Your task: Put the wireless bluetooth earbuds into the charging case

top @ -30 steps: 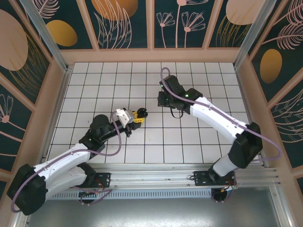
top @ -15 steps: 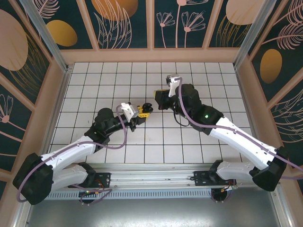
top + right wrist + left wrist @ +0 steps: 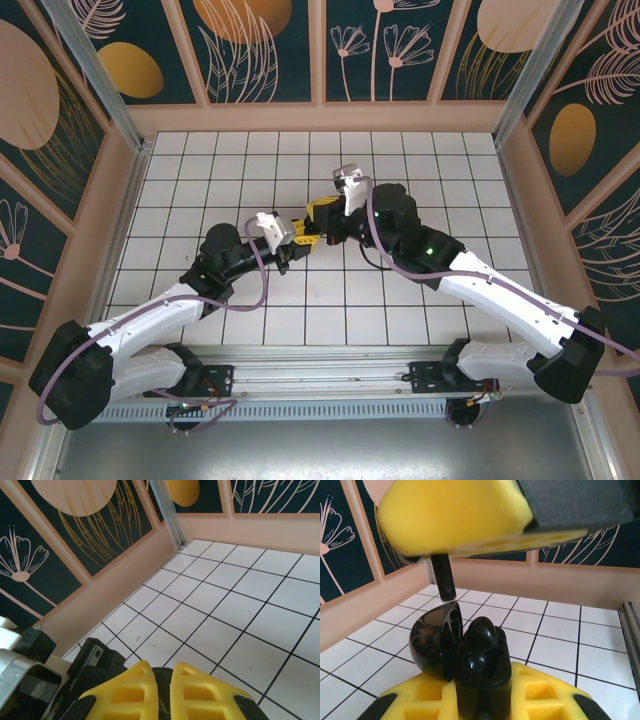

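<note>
The step now is putting 1 earbud into the case. The left gripper (image 3: 482,702) is squeezed tight on the black charging case (image 3: 482,662) and holds it up off the white tile table (image 3: 555,645). The case is open, and its round lid (image 3: 432,640) stands up on one side.

The right gripper (image 3: 164,685) hangs just over the case, and its big yellow finger (image 3: 455,515) is at the top of the left wrist view. Its 2 fingers are pressed close together. A thin black stick points down from it, just above the lid. I think this is the stem of a black earbud (image 3: 443,577) that it is pinching, but the bud's head is hidden.

Next, the right gripper needs to bring the stem over a hole in the case, go down slowly, and then let go.

The lid is in the way, because the stem is over it and not over the holes. The 2 grippers are also very near each other in the top view, so they could bump.
</note>
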Controlling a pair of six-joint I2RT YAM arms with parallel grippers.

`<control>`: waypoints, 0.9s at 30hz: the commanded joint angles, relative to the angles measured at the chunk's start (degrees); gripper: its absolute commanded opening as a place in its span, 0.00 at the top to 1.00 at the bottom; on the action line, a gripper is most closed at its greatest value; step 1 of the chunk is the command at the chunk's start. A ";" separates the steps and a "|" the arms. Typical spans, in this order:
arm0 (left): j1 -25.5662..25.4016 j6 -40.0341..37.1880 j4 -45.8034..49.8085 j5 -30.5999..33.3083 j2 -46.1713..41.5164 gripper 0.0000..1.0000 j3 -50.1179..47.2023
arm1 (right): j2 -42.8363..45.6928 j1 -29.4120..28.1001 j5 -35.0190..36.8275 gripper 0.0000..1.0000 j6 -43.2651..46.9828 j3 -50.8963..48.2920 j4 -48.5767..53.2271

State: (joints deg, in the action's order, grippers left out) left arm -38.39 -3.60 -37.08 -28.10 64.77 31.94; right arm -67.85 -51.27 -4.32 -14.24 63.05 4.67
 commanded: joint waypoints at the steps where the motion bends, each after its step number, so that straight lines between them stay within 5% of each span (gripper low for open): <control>1: -0.29 1.05 -1.54 -0.91 -1.28 1.00 1.63 | -0.88 -0.40 -2.80 0.92 2.53 0.50 -1.47; 27: -0.34 3.16 -2.47 2.65 -2.37 1.00 1.45 | -1.23 -3.16 4.58 0.94 5.04 2.61 4.64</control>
State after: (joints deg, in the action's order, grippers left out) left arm -38.39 -1.23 -36.71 -26.33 64.01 31.94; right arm -70.04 -54.00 -1.52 -9.69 64.16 7.11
